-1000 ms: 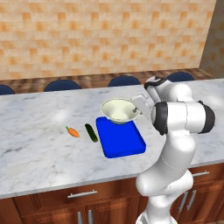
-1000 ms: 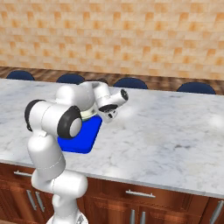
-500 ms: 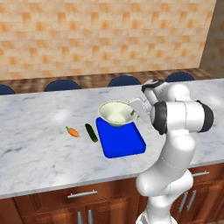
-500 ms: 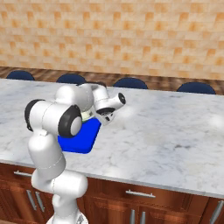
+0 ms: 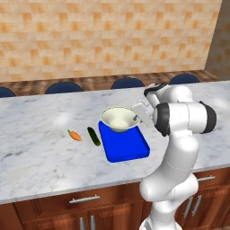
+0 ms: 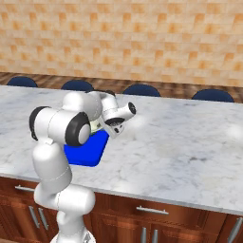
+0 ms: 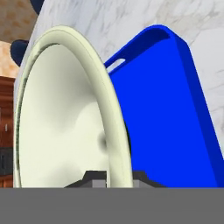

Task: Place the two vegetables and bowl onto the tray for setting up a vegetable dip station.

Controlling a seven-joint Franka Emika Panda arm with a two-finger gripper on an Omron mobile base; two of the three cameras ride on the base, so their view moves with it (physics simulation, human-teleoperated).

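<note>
A: What's the biggest thing in front of the robot?

B: A long grey-veined white marble bench over brown wooden cabinets, with an orange tiled wall behind it and dark blue round stool seats along the far edge.

A: And the arm?

B: The white arm with dark joints reaches over the bench. Its end effector is pinching the rim of the round cream-white bowl with a greenish-grey rim. In the hand view the two fingertips sit one on each side of the rim, pressed against it.

A: Where is the bowl relative to the tray?

B: It is over the far end of the flat bright blue rectangular tray with rounded corners, near the end with the slot handle that the hand view shows. From the left base view it covers the tray's far edge; I cannot tell whether it touches the tray or hangs just above it.

A: The vegetables?

B: Both lie on the bench, left of the tray. The dark green cucumber is just beside the tray's left edge, not on it. The small orange carrot with a green top lies a little further left, apart from the cucumber.
</note>
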